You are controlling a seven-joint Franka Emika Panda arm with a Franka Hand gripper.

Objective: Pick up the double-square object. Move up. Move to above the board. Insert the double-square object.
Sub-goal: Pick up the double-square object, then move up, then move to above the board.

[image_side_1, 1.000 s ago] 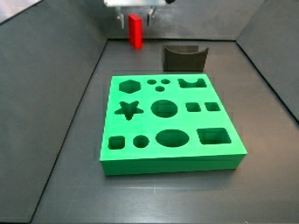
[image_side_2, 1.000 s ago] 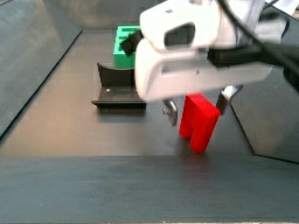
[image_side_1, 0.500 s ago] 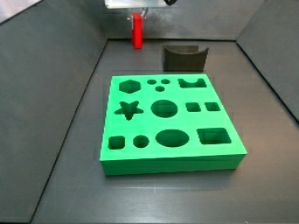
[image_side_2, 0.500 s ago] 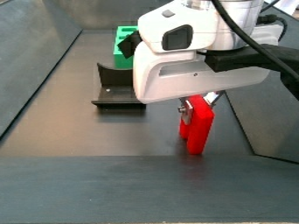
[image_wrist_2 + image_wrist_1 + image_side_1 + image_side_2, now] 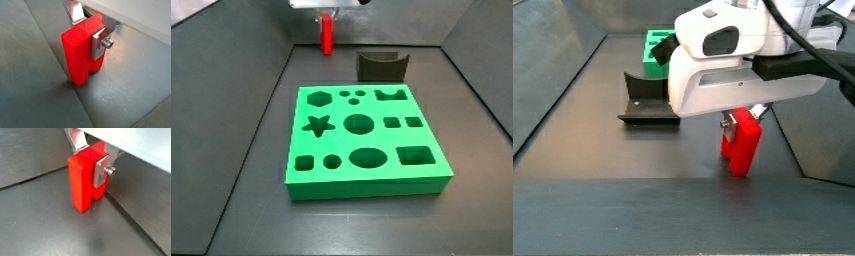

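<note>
The double-square object (image 5: 81, 183) is a tall red piece of two joined square bars, upright at the far end of the floor. My gripper (image 5: 90, 159) is shut on its upper part, with a silver finger (image 5: 100, 172) pressed on each side. Both wrist views show this grip (image 5: 89, 30). The piece's base is at or just above the floor; I cannot tell which. In a side view the gripper (image 5: 329, 12) holds the piece (image 5: 326, 35) well behind the green board (image 5: 392, 140). It also shows in a side view (image 5: 744, 145), with the board (image 5: 655, 50) partly hidden.
The dark fixture (image 5: 381, 66) stands between the piece and the board, to one side; it also shows in a side view (image 5: 647, 105). Grey walls slope up close around the floor, one right beside the piece (image 5: 33, 55).
The fingers have closed in on the red piece. The piece has stayed in about the same place, perhaps very slightly higher.
</note>
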